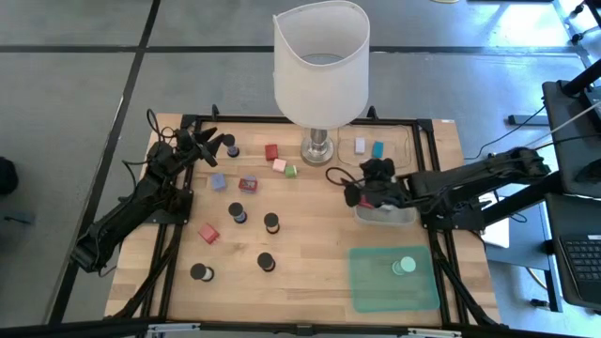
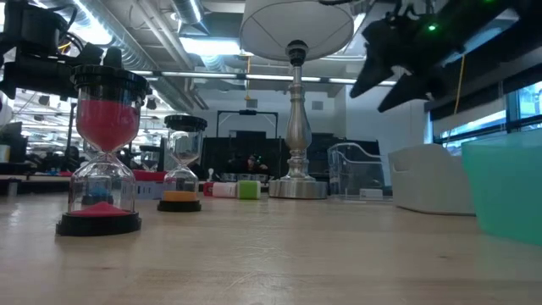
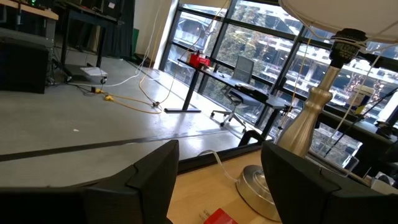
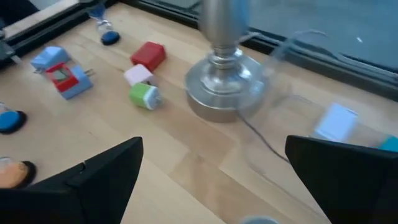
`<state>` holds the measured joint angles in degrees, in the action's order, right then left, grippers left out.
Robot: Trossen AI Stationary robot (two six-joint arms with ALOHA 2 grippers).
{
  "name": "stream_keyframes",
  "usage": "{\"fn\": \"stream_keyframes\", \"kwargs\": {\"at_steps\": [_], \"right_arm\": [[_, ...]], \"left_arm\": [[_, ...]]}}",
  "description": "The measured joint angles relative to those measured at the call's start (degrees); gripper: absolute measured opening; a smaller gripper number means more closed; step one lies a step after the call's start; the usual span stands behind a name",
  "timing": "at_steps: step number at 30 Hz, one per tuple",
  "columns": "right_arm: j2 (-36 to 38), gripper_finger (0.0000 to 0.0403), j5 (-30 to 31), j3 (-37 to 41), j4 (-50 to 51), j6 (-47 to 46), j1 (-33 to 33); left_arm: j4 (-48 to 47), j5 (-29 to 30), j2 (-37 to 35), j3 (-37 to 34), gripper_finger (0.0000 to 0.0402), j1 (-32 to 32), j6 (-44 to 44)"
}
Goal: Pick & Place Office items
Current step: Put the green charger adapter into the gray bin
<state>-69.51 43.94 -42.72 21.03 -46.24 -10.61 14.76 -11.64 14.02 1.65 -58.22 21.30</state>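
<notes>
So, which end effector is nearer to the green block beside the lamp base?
Right end effector: it hovers just beyond the green block, past the lamp base. The left end effector is farther, near the table's left side.

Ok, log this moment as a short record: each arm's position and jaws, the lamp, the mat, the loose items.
left gripper: raised at the table's far left corner, jaws part open, nothing held
right gripper: over the grey tray, jaws wide open, empty
lamp: upright at the far edge, centre
green mat: near right, mint-green disc on it
hourglasses: scattered left of centre
</notes>
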Motion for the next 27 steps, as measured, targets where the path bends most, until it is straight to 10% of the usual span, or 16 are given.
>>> {"fn": "stream_keyframes", "kwargs": {"at_steps": [8, 27], "right_arm": [[-7.08, 0.0397, -2.15, 0.0, -17.9, 14.04, 1.3], [-20.13, 0.0396, -39.24, -0.05, -41.29, 49.34, 15.89]], "left_arm": [[0.0, 0.01, 0.0, 0.0, 0.0226, 0.0, -0.01], [-0.01, 0.0, 0.02, 0.0, 0.0226, 0.0, -0.01]]}}
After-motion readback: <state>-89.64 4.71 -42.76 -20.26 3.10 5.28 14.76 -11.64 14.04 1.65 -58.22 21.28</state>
